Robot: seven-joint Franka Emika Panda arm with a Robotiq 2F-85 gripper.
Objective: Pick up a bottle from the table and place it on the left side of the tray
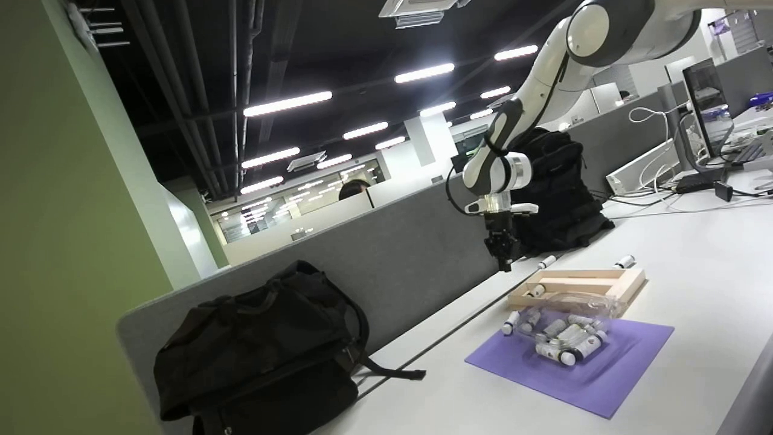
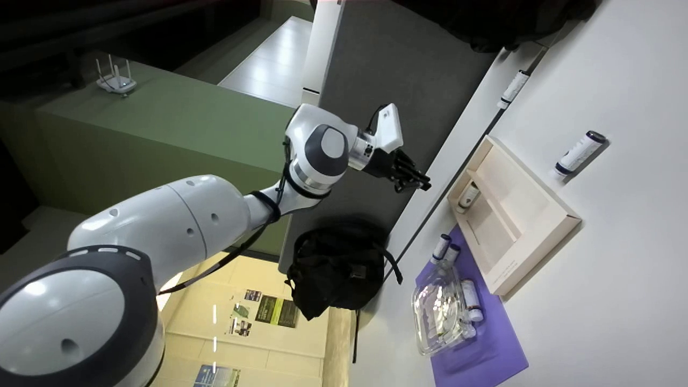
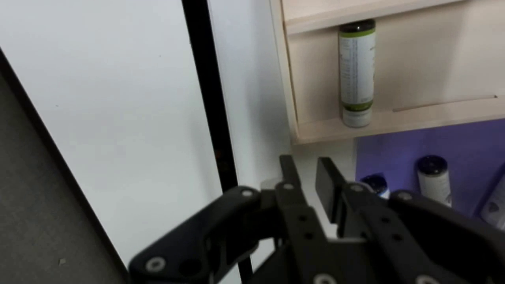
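The light-wood tray (image 1: pixel 631 289) lies on the white table (image 1: pixel 712 254); it also shows in an exterior view (image 2: pixel 529 263). A white-labelled bottle (image 3: pixel 357 71) lies in a tray compartment in the wrist view. Two bottles lie loose on the table: one (image 2: pixel 580 153) beside the tray, one (image 2: pixel 514 88) beyond its far end, near the table slot. Other bottles (image 2: pixel 442 247) are at the purple mat. My gripper (image 1: pixel 505 266) hangs above the table near the partition. In the wrist view its fingers (image 3: pixel 304 159) are apart with nothing between them, near the tray corner.
A purple mat (image 1: pixel 640 344) beside the tray bears a clear plastic container (image 2: pixel 438 312) with several bottles in or under it. A grey partition (image 1: pixel 423 248) runs along the table edge. Black backpacks (image 1: pixel 266 344) (image 1: pixel 555 187) stand against it. A dark slot (image 3: pixel 209 86) runs along the table.
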